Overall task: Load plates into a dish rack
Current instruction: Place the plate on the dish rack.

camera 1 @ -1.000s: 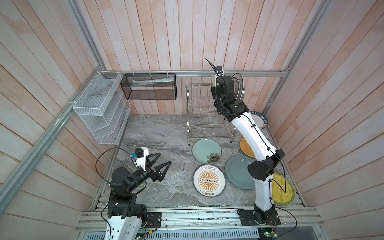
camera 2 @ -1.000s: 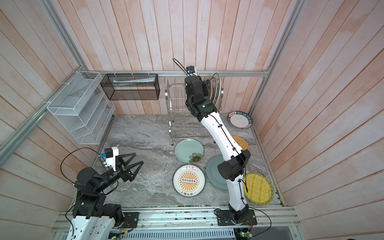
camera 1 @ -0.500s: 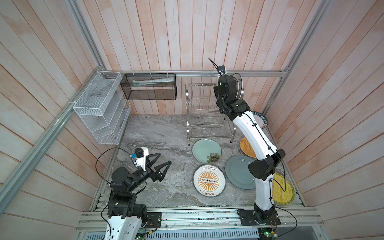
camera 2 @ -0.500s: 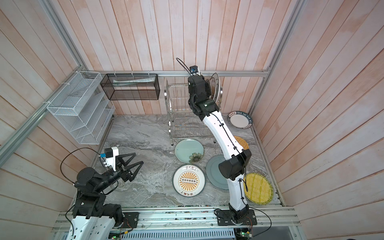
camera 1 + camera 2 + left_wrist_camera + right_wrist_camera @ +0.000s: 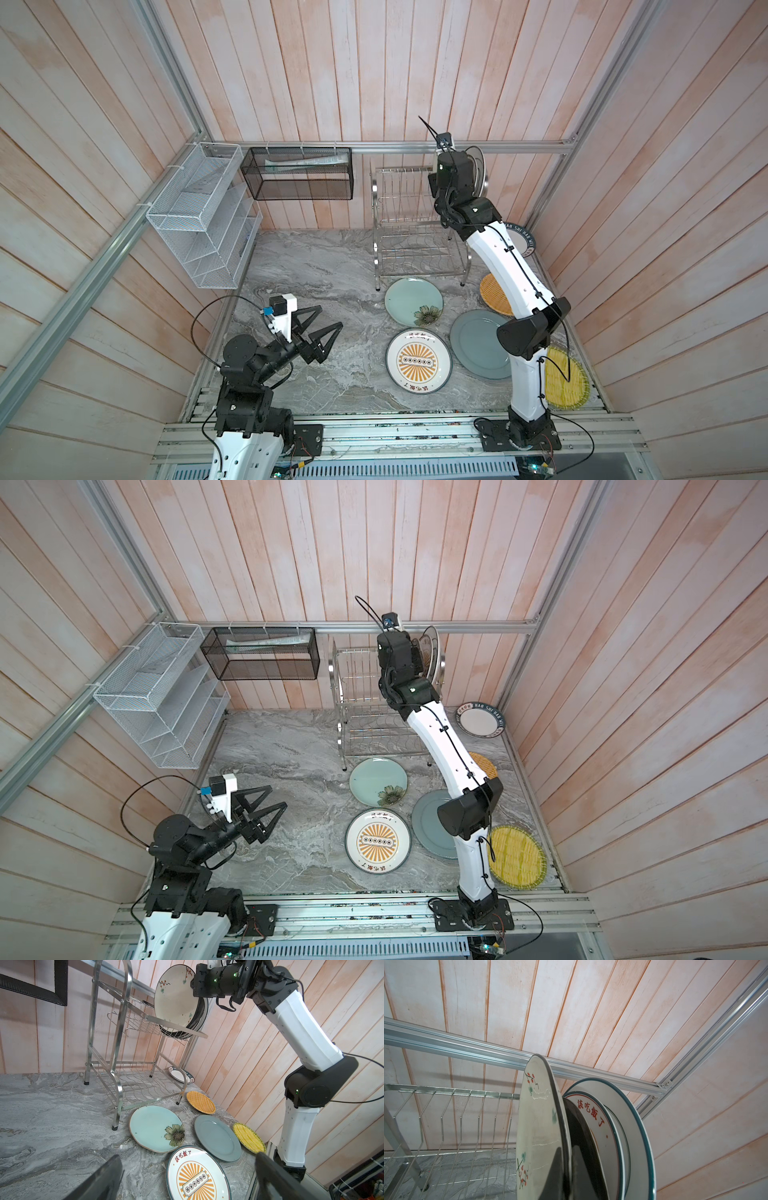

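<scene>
Up at the dish rack's (image 5: 409,168) top tier, right end, my right claw (image 5: 568,1167) pinches the upright cream plate (image 5: 537,1126); my left claw (image 5: 328,318) gapes wide.

Two overhead views; close wrist views toward rack (image 5: 119,1093)

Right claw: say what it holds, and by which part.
The right claw pinches the cream plate by its rim, standing in the top tier of the rack. The left claw holds nothing.
</scene>
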`<state>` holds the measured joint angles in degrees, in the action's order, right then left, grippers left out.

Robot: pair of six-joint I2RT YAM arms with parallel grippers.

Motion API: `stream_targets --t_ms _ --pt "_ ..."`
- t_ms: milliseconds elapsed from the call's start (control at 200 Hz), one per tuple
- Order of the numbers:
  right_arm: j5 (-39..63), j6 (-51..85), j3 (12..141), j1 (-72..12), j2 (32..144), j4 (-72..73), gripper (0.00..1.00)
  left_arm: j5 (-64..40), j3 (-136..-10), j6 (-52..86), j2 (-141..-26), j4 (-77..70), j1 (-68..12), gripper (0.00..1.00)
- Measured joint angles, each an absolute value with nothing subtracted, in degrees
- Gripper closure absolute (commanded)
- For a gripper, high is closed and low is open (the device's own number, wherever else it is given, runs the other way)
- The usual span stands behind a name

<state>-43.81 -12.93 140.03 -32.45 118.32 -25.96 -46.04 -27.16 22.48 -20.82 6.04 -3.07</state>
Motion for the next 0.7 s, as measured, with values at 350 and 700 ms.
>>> stream_targets --t_ms 350,700 --pt "-43.9 -12.3 142.0 -32.4 119.9 -27.1 1.00 -46.0 -27.2 22.5 -20.8 6.0 -3.1 0.00" --pt "-45.6 -12.1 144.0 -33.8 122.1 -27.0 1.00 -46.0 -27.1 22.5 -20.3 6.0 -3.1 0.00"
